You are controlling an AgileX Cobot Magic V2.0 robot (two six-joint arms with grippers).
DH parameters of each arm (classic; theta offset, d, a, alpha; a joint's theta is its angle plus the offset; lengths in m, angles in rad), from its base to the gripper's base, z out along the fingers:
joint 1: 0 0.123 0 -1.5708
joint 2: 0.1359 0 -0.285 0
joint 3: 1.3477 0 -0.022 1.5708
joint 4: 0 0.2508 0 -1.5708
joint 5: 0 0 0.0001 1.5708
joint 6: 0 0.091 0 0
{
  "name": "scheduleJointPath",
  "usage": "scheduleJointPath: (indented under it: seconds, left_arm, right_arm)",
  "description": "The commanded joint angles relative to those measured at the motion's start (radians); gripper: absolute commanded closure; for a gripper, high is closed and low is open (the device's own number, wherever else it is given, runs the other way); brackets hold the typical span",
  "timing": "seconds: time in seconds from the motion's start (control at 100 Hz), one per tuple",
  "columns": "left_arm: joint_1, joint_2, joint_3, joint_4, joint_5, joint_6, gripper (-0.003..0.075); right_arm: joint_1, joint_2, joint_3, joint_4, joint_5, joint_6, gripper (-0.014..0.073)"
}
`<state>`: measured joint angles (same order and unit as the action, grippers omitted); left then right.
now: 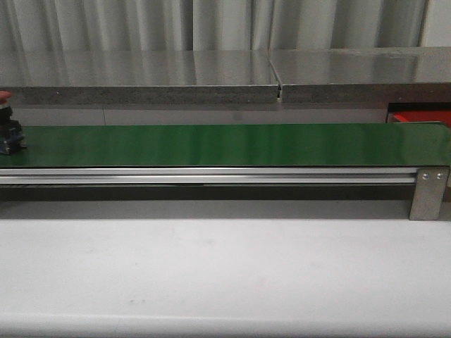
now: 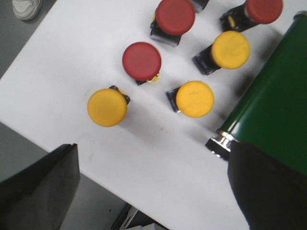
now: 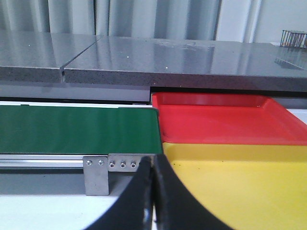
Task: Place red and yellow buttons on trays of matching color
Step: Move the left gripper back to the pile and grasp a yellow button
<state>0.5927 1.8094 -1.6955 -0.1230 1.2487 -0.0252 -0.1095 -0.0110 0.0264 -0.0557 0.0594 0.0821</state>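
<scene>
The buttons [image 2: 194, 98] were judged light, rigid and smooth-capped, best gripped at the dark square base. The left claw [image 2: 148, 191] was spread wide over the worktop [image 2: 57, 72]; the right claw [image 3: 153, 201] was pressed closed, empty.

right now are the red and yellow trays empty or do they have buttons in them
Empty, as far as shown. The right wrist view shows bare floors in the red tray and the yellow tray, though both run past the frame's edge.

Six mushroom-capped buttons are seen standing together on the white table beside the green belt: three red [image 2: 141, 61] [image 2: 175, 16] [image 2: 263, 9] and three yellow [image 2: 107, 107] [image 2: 194, 99] [image 2: 230, 49] (each on a dark base). Another red-capped button [image 1: 5, 97] is cut off at the belt's left end. The red tray [image 3: 225, 120] is set touching the yellow tray [image 3: 249, 187], both empty.
</scene>
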Motion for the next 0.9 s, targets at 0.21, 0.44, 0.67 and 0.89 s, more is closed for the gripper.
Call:
scheduleJointPath:
  seconds: [0.21, 0.44, 0.67, 0.89]
  left_arm:
    - [0.063, -0.058, 0.062, -0.008, -0.068, 0.015, 0.0103]
    - [0.064, -0.030, 0.135, -0.002, -0.152, 0.015, 0.0103]
    - [0.064, 0.017, 0.139, 0.024, -0.195, 0.015, 0.0103]
    - [0.064, 0.068, 0.139, 0.022, -0.233, 0.015, 0.0103]
  right_arm:
    - [-0.007, -0.012, -0.022, -0.011, -0.075, -0.004, 0.0668]
    - [-0.007, -0.012, -0.022, -0.011, -0.075, -0.004, 0.0668]
    - [-0.007, -0.012, -0.022, -0.011, -0.075, -0.004, 0.0668]
    - [-0.007, -0.012, -0.022, -0.011, -0.075, -0.004, 0.0668]
